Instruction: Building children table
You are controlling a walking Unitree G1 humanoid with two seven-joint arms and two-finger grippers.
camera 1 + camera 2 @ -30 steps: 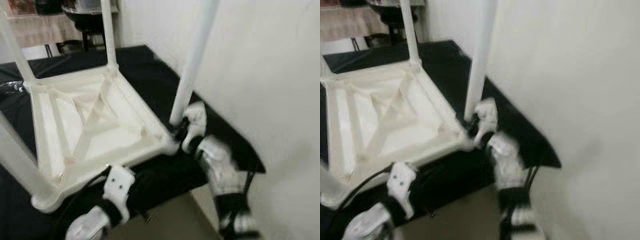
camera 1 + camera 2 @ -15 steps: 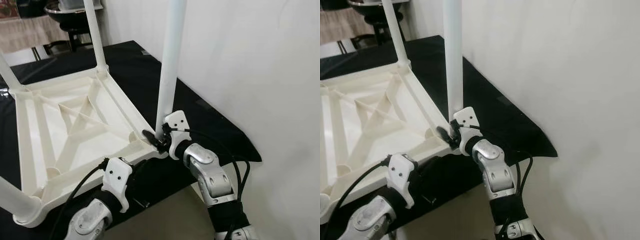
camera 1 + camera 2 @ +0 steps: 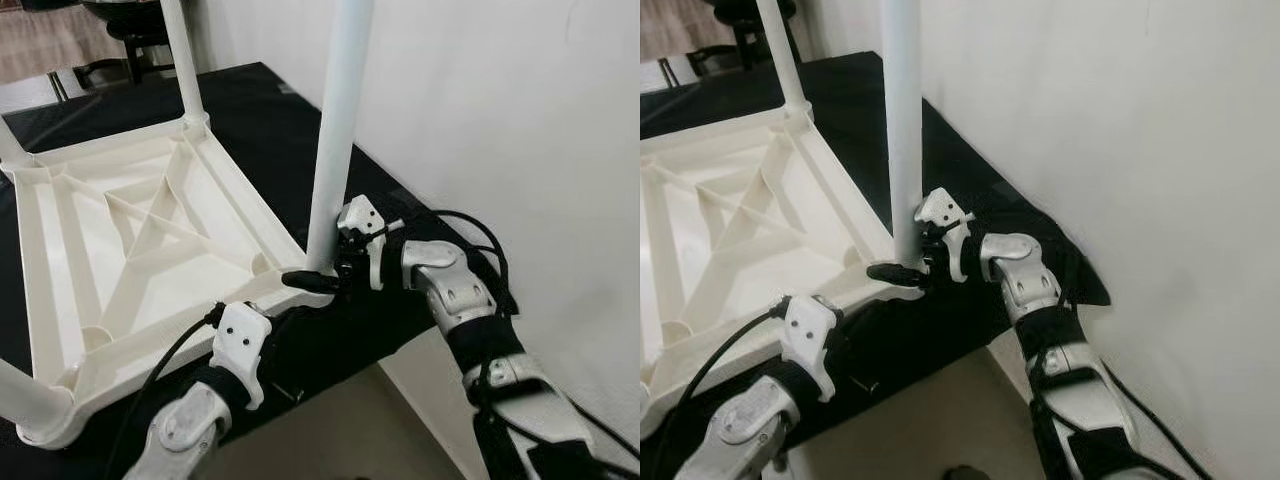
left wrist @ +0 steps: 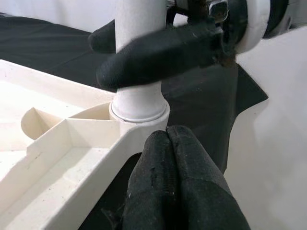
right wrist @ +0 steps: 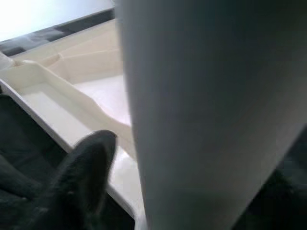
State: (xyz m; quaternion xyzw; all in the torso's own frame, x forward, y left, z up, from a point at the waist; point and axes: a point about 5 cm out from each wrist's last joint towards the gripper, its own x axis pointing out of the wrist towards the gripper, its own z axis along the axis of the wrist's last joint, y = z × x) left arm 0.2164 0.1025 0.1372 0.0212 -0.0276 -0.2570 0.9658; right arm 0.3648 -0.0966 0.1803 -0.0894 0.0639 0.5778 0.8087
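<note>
A white children's table (image 3: 232, 190) lies upside down on a black cloth, with its legs pointing up. Its near right leg (image 3: 335, 130) stands upright in the corner socket (image 4: 139, 112). My right gripper (image 3: 318, 268) is open around this leg just above the socket, one finger (image 4: 158, 52) in front of it and one behind. My left gripper (image 4: 167, 136) is shut with nothing in it. Its fingertips sit just below that same corner of the table, close under the right gripper.
A white wall (image 3: 520, 120) stands close on the right. The black cloth's front edge (image 3: 400, 335) drops to a beige floor (image 3: 360, 430). Another leg (image 3: 180, 60) rises at the far corner, and a third (image 3: 20, 395) at the near left. Dark furniture (image 3: 130, 15) stands behind.
The blurred view has settled and dropped a little. My right forearm has swung out to the right, so the gripper now stands open around the leg from the side. The leg stays upright.
</note>
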